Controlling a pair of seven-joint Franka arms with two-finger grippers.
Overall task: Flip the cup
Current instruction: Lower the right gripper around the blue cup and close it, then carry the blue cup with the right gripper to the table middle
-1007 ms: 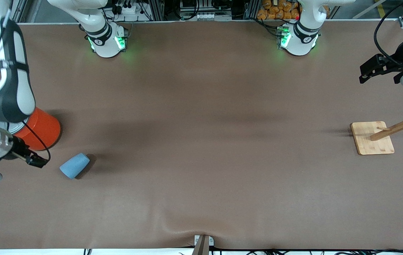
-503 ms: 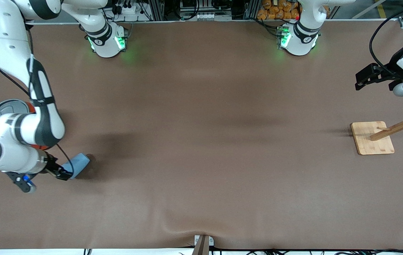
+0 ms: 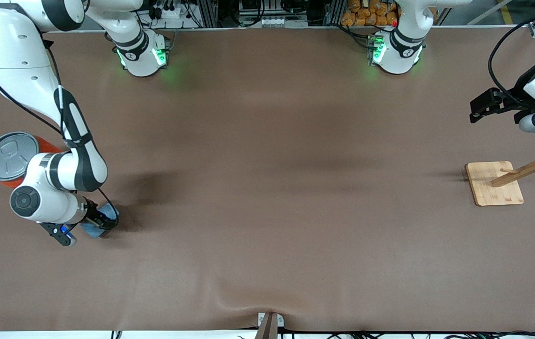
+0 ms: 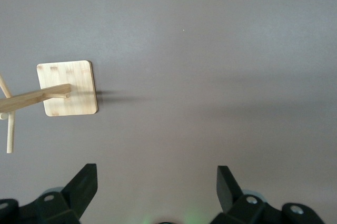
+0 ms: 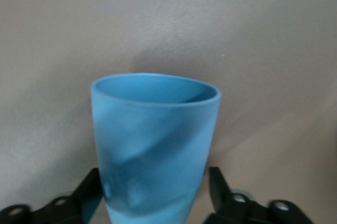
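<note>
Right hand point(image 3: 99, 221) is down at the cup point(image 5: 152, 145), low on the tabletop point(image 3: 267, 188) at the right arm's end, nearer the front camera than the orange can point(image 3: 11, 157). In the right wrist view the light-blue cup sits between the two fingers point(image 5: 87, 192), one on each side of its lower body, open mouth pointing away from the wrist. Fingers look right up against the walls, but whether they're actually clamped or only bracketing it I cannot tell. In the front view the cup is mostly hidden under the hand; only a bit of blue shows point(image 3: 89, 229), so lying or tilted I can't say. Orange can with grey lid stands just beside the right arm's wrist, toward the robots' side of the cup. Left hand point(image 3: 500, 106) waits up in the air over the left arm's end of the tabletop, fingers point(image 4: 79, 187) spread wide, nothing between them. The wooden rack point(image 3: 495, 181) with its square base and pegs sits on the tabletop near that hand, well apart from the cup.
</note>
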